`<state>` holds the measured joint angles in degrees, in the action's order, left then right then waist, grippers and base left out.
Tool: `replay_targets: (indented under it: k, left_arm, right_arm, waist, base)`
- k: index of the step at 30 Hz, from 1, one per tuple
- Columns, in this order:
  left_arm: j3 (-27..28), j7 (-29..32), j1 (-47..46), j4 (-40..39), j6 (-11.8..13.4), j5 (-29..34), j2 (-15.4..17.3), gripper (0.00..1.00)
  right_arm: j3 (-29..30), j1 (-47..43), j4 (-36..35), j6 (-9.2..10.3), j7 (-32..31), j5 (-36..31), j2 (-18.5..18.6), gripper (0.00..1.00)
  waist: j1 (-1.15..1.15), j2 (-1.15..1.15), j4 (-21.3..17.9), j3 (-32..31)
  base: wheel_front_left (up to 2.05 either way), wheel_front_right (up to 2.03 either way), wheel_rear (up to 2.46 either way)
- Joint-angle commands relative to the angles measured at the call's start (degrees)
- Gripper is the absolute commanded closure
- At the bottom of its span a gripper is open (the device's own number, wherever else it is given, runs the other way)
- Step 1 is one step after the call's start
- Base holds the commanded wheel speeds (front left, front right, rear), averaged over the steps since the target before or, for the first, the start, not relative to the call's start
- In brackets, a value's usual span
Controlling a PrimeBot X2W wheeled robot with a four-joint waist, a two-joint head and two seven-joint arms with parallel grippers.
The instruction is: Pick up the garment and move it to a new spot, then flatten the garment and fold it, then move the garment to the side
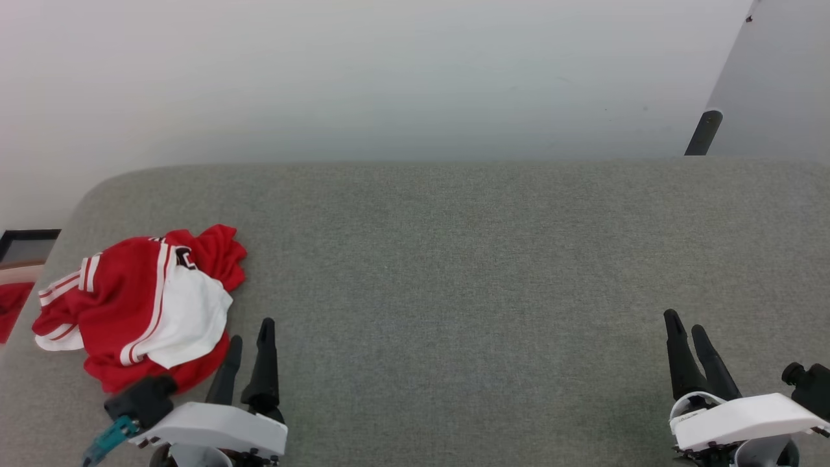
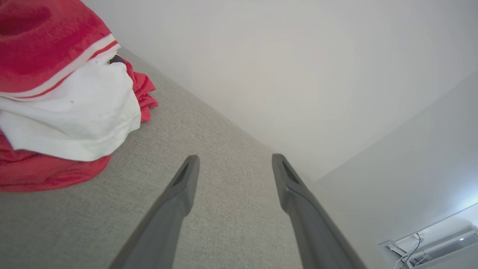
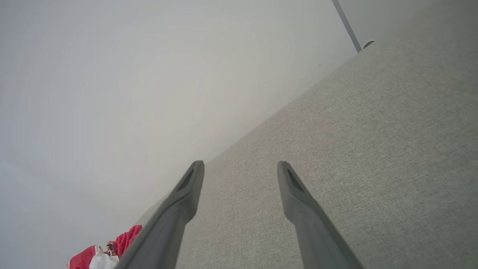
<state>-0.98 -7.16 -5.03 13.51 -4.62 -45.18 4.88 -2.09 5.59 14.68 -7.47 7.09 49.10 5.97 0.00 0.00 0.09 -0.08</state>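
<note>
The garment (image 1: 139, 301), a red jersey with white panels and striped trim, lies crumpled in a heap at the left end of the grey fabric surface (image 1: 454, 259). In the left wrist view the garment (image 2: 63, 101) bulks up at the upper left. My left gripper (image 1: 249, 331) stands open just right of the heap, with nothing between its fingers (image 2: 179, 194). Far off at the lower right, my right gripper (image 1: 687, 321) is open over bare fabric, and the garment (image 3: 101, 254) peeks out at the bottom left of its wrist view.
A pale wall (image 1: 389, 78) rises behind the surface. A dark pole (image 1: 703, 133) stands at the back right corner. Off the left edge sits a dark-framed object (image 1: 26, 243) with a bit of red cloth (image 1: 11, 308) below it.
</note>
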Motion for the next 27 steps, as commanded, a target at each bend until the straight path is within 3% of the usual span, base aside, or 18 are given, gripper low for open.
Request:
replay_targets:
  k: [1,13,27]
  left_arm:
    - [0.06,-0.35,-0.57,-0.75,0.14,1.78,0.2,0.0]
    - [-1.31,-2.17,-0.21,-3.04,1.71,18.08,0.73,0.0]
    - [-2.92,-4.09,-0.04,-5.08,2.78,27.99,1.54,0.0]
  right_arm:
    - [0.24,1.42,-0.5,-0.02,0.43,-1.63,-0.03,0.0]
    - [2.06,1.32,-1.15,-0.03,2.25,-20.13,-1.02,0.0]
    - [3.11,1.27,-1.81,-0.03,4.2,-29.51,-2.04,0.0]
  waist:
    - [0.0,0.0,0.01,0.01]
    - [0.0,0.0,0.16,0.02]
    - [0.0,0.0,0.34,0.11]
  base:
    - [0.0,0.0,0.0]
    - [0.0,0.0,0.0]
    - [0.0,0.0,0.0]
